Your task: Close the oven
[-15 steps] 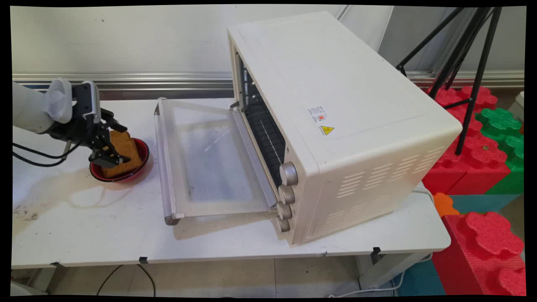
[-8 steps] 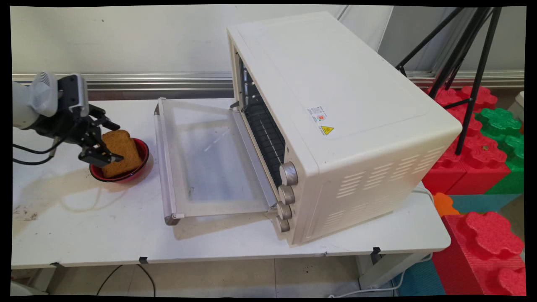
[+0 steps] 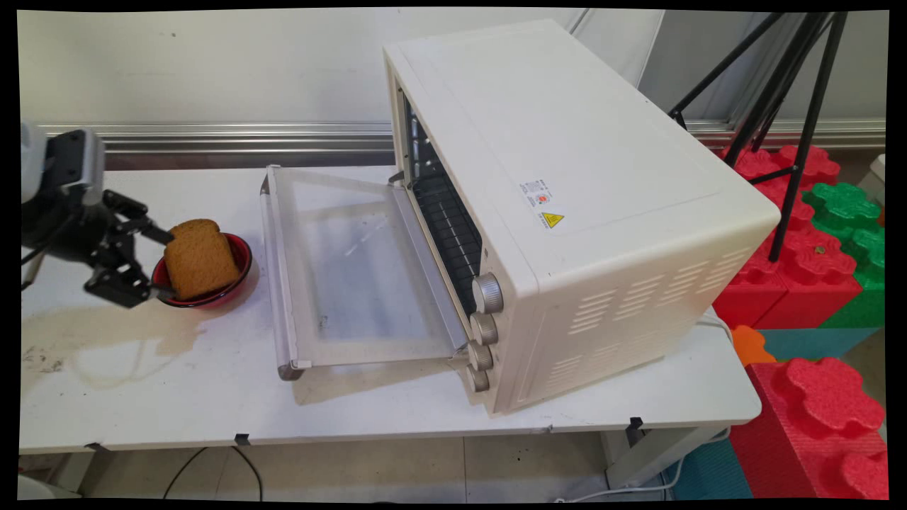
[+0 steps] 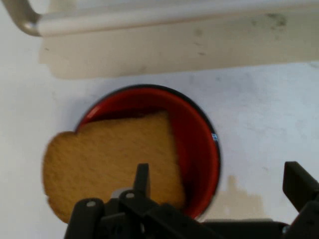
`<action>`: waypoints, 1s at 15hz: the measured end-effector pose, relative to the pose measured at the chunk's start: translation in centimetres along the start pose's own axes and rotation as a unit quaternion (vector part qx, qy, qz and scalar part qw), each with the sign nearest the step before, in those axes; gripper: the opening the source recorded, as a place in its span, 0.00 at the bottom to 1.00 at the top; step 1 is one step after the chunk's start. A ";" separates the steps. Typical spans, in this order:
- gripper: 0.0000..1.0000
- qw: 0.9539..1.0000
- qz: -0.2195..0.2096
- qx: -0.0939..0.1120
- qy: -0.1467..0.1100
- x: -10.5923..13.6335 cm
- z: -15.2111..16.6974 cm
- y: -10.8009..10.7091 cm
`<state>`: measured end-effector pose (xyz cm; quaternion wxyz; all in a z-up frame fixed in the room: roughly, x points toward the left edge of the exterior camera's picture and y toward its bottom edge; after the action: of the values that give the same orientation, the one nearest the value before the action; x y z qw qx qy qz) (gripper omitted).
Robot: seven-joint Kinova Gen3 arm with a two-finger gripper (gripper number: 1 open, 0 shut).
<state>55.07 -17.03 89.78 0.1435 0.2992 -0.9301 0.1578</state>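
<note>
A brown slice of toast [image 3: 202, 256] leans in a small red bowl [image 3: 239, 248] on the white table, left of the oven's lowered door. My gripper [image 3: 168, 263] is just left of the bowl, open, its fingertips level with the toast's left edge and holding nothing. In the hand view the toast [image 4: 109, 159] lies across the left side of the bowl [image 4: 207, 149], overhanging the rim. One finger [image 4: 142, 178] stands in front of the toast and the other finger [image 4: 299, 185] is far off to the right, so my gripper [image 4: 220, 183] spans the bowl's right part.
A white toaster oven [image 3: 567, 184] fills the table's middle and right, its glass door [image 3: 347, 269] folded down flat with the handle [image 3: 273, 276] close to the bowl. A black tripod [image 3: 793, 106] and red and green foam blocks [image 3: 808, 269] stand off the table's right side.
My gripper has drawn back to the left from the toast, which it had been around. The toast stays leaning in the red bowl.
</note>
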 end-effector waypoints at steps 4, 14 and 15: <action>1.00 0.999 -0.003 -0.034 -0.004 -0.6 -1.0 1.5; 1.00 0.997 -0.012 -0.075 0.008 0.1 1.1 3.0; 1.00 0.997 -0.014 -0.076 0.009 0.2 1.5 3.0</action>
<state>52.84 -15.39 87.87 0.1765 0.2991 -0.9337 0.0873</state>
